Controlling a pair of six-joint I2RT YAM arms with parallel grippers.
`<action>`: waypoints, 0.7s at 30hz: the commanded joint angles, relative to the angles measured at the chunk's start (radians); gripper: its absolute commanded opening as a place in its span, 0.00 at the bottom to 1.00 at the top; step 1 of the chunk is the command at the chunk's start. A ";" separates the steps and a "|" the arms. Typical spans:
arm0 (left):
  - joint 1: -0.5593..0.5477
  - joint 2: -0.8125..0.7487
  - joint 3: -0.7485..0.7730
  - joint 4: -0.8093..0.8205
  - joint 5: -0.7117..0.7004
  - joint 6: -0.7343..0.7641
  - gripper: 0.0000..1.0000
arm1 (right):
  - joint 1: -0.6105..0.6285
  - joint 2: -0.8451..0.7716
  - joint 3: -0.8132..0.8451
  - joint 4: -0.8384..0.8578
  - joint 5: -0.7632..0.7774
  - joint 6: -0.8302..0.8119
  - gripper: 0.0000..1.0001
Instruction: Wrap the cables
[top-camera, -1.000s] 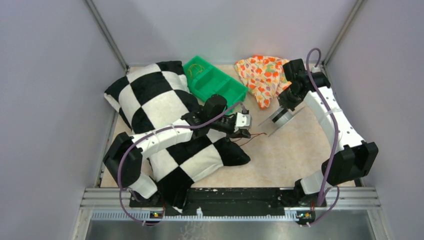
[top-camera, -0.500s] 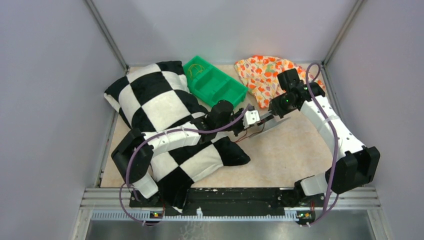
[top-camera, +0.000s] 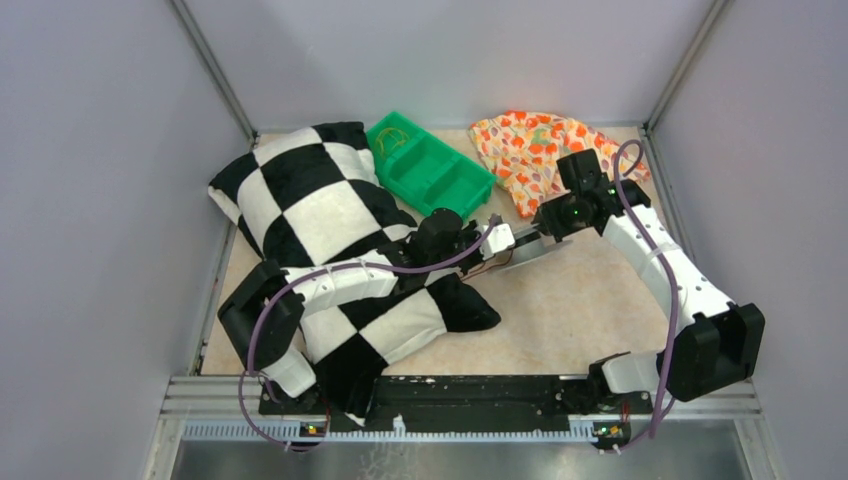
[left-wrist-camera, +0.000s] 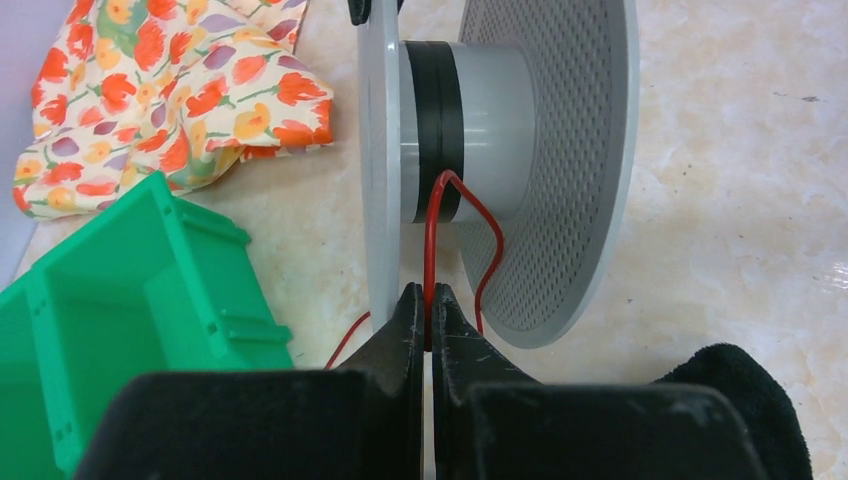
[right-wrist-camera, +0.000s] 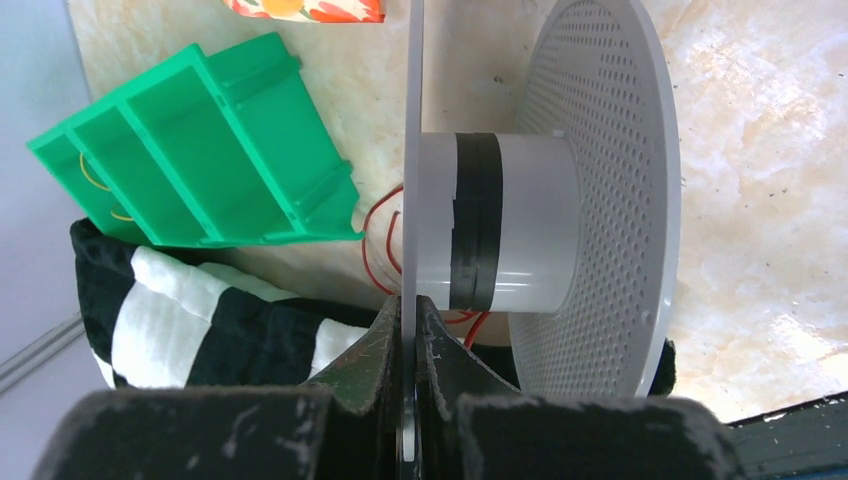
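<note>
Grey walls (top-camera: 450, 50) closed in a beige marbled counter (top-camera: 580, 310). A black-and-white checked pillow (top-camera: 300, 200) lay along its left edge, a green bin (top-camera: 430, 165) stood at the far edge, and a floral cloth (top-camera: 525, 145) lay in the far right corner.

Near the counter's middle the two arms met at a grey spool (top-camera: 530, 245). The right tool (right-wrist-camera: 408, 312) was pressed together on the rim of the spool's thin solid flange (right-wrist-camera: 411, 150), pinching that plate edge-on. The left tool (left-wrist-camera: 428, 300) was also pressed together, its tips pinching the thin red cable (left-wrist-camera: 429, 250) just beside that flange.

The spool's long axis ran across both wrist views, with its flanges standing on edge and the perforated flange (left-wrist-camera: 570, 150) on the side away from the bin. A black band circled the hub (left-wrist-camera: 490, 130). From the left tool's tips the cable ran straight to the hub, bent over against the black band and dropped back in a narrow loop. Slack red strands (right-wrist-camera: 378, 235) curled beside the solid flange, between the bin and the pillow.
</note>
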 joint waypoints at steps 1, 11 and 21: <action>0.004 -0.046 -0.013 0.067 -0.078 -0.001 0.00 | 0.006 -0.033 -0.016 -0.007 -0.035 -0.005 0.00; -0.038 -0.122 -0.065 0.108 -0.130 -0.042 0.00 | 0.003 -0.001 0.009 -0.019 -0.085 -0.010 0.00; -0.058 -0.126 -0.112 0.146 -0.313 -0.006 0.00 | 0.002 -0.027 -0.013 0.021 -0.088 -0.006 0.00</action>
